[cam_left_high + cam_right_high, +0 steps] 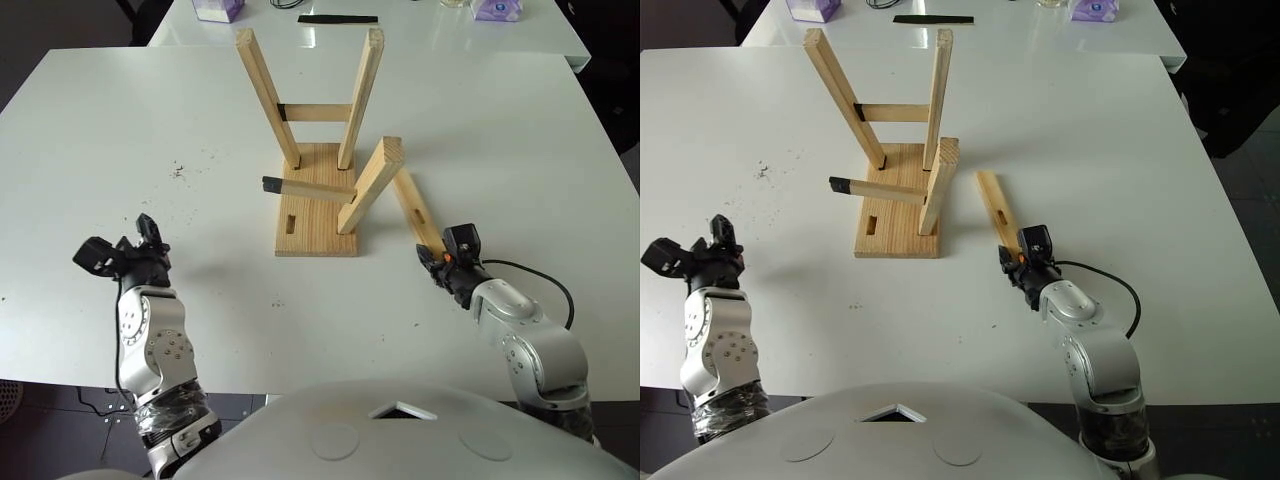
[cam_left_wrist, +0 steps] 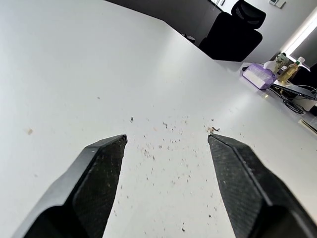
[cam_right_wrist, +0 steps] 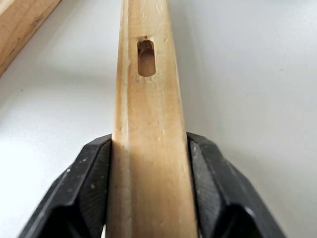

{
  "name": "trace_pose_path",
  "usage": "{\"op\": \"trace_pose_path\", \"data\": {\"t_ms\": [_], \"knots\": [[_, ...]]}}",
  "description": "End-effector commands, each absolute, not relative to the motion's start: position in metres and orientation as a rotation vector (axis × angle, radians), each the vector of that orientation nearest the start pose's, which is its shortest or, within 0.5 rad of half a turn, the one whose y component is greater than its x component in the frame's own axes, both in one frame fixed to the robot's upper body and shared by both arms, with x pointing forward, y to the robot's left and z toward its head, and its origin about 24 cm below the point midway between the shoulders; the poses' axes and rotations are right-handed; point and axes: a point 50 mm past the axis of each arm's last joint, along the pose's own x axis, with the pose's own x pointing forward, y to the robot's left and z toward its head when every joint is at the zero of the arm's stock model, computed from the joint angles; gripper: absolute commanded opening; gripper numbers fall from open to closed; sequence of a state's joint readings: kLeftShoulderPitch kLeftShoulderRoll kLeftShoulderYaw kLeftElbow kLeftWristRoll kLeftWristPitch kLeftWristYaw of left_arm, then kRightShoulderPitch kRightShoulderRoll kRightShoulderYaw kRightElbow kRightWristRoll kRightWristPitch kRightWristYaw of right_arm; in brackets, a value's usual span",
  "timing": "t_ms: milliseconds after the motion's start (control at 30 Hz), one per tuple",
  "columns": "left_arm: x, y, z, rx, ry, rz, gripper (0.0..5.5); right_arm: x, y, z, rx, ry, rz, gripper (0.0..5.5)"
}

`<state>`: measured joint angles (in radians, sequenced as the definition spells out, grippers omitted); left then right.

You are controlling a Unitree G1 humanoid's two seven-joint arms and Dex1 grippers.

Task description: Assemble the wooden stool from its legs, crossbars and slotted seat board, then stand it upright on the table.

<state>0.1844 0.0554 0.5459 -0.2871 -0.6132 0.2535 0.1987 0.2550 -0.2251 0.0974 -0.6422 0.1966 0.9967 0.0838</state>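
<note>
right gripper, my own, clamped shut on the near end of a loose pale wooden leg with an oval slot, lying flat just right of the flat slotted wooden seat board. my left gripper hangs wide open and empty, well left of that board.

On the worktop, upright legs stand on the seat board; a loose leg lies just right of it.
</note>
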Motion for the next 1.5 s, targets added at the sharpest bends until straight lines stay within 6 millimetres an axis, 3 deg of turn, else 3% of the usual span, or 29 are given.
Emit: {"op": "trace_pose_path", "data": {"t_ms": [33, 100, 200, 267, 333, 400, 500, 633, 800, 967, 1167, 1500], "knots": [[0.178, 0.297, 0.090, -0.455, -0.129, 0.603, 3.04, 0.194, -0.156, 0.057, 0.027, 0.510, 0.203, 2.07], [0.183, 0.297, 0.109, -0.524, -0.222, 0.545, 3.04, 0.218, -0.161, 0.071, 0.108, 0.403, 0.175, 2.07], [0.212, 0.289, 0.144, -0.615, -0.338, 0.370, 3.04, 0.264, -0.176, 0.093, 0.330, 0.229, 0.094, 2.07], [0.239, 0.277, 0.173, -0.643, -0.399, 0.188, 3.04, 0.293, -0.185, 0.120, 0.573, 0.068, 0.104, 2.07], [0.258, 0.259, 0.208, -0.656, -0.465, -0.028, 3.04, 0.310, -0.187, 0.159, 0.747, -0.120, 0.249, 2.07], [0.266, 0.243, 0.234, -0.669, -0.510, -0.217, 3.31, 0.313, -0.188, 0.194, 0.815, -0.272, 0.395, 2.07], [0.272, 0.221, 0.260, -0.724, -0.512, -0.462, 3.81, 0.302, -0.184, 0.240, 0.860, -0.445, 0.608, 2.07], [0.277, 0.196, 0.276, -0.750, -0.415, -0.714, 3.83, 0.274, -0.160, 0.271, 0.748, -0.464, 0.918, 2.07], [0.259, 0.176, 0.299, -0.699, -0.379, -1.089, 3.83, 0.251, -0.124, 0.280, 0.596, -0.347, 1.274, 2.07], [0.242, 0.167, 0.310, -0.626, -0.324, -1.341, 3.83, 0.241, -0.130, 0.275, 0.528, -0.262, 1.413, 2.07], [0.232, 0.161, 0.302, -0.564, -0.209, -1.444, 3.83, 0.234, -0.141, 0.264, 0.394, -0.177, 1.463, 2.07], [0.229, 0.145, 0.293, -0.522, -0.138, -1.535, 3.83, 0.239, -0.134, 0.243, 0.277, -0.051, 1.557, 2.07]]}}
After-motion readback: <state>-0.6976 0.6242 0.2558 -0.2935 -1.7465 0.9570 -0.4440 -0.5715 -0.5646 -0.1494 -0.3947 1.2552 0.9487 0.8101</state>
